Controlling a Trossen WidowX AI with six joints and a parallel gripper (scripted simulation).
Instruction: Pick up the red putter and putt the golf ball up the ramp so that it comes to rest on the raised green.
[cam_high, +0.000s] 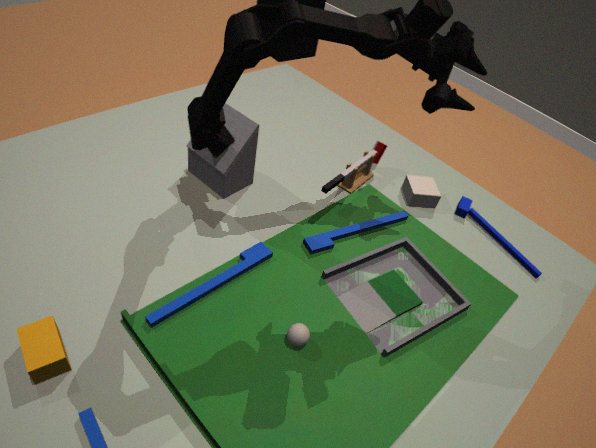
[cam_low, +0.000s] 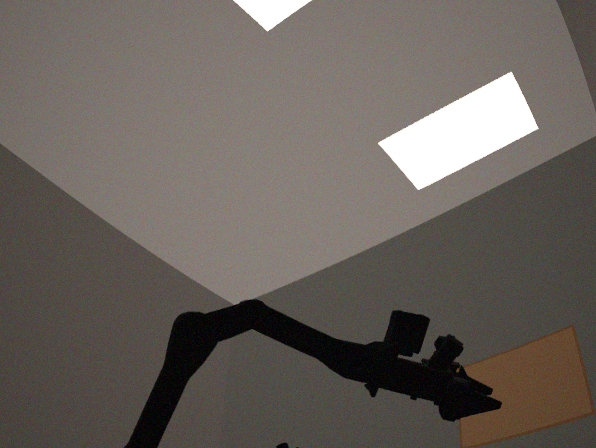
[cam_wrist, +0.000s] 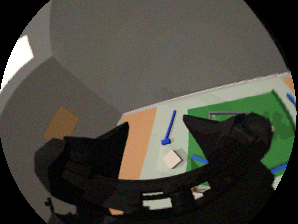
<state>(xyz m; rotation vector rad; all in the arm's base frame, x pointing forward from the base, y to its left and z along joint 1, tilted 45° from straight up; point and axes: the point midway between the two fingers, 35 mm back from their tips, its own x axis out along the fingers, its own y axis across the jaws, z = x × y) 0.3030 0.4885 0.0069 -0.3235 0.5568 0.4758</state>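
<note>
The red putter (cam_high: 358, 164), with red head, pale shaft and black grip, rests tilted on a small wooden stand (cam_high: 352, 186) behind the mat's back corner. My gripper (cam_high: 479, 91) (cam_low: 496, 397) (cam_wrist: 156, 120) is open and empty, high in the air to the right of the putter in the top view. The white golf ball (cam_high: 298, 335) sits on the green mat (cam_high: 430, 377) (cam_wrist: 240, 104), in front of the grey ramp (cam_high: 349, 300). The raised green (cam_high: 395, 291) is a dark green patch beyond the ramp, inside a low grey wall (cam_high: 437, 274). No ball is on it.
Two blue bars (cam_high: 200, 294) (cam_high: 370, 226) lie on the mat. A white block (cam_high: 421, 186) (cam_wrist: 172, 159) and a blue club-shaped piece (cam_high: 505, 242) (cam_wrist: 171, 125) lie beyond the mat. An orange block (cam_high: 42, 345) and another blue bar (cam_high: 94, 430) are at the left.
</note>
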